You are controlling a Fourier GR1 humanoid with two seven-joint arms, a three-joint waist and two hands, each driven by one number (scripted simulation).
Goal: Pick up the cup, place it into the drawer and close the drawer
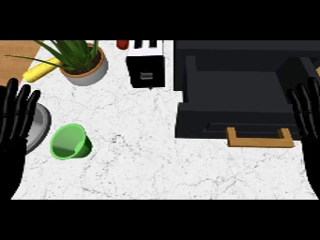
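Note:
A green cup (pixel 70 141) stands upright on the white marble counter (pixel 155 164), left of centre, its mouth facing up. A black drawer unit (pixel 245 89) stands at the right with its drawer (pixel 232 124) pulled out; a wooden handle (pixel 260 138) is on the drawer's front. My left hand (pixel 6 126) rests open at the left edge, fingers up, just left of the cup. At the right edge my right hand (pixel 318 124) rests open, fingers up, beside the drawer's front.
A potted plant (pixel 82 63) stands at the back left with a yellow corn cob (pixel 41 70) beside it. A black and white toaster (pixel 146 63) sits at the back centre, a red item (pixel 123 44) behind it. A grey round object (pixel 37 126) shows partly under my left hand.

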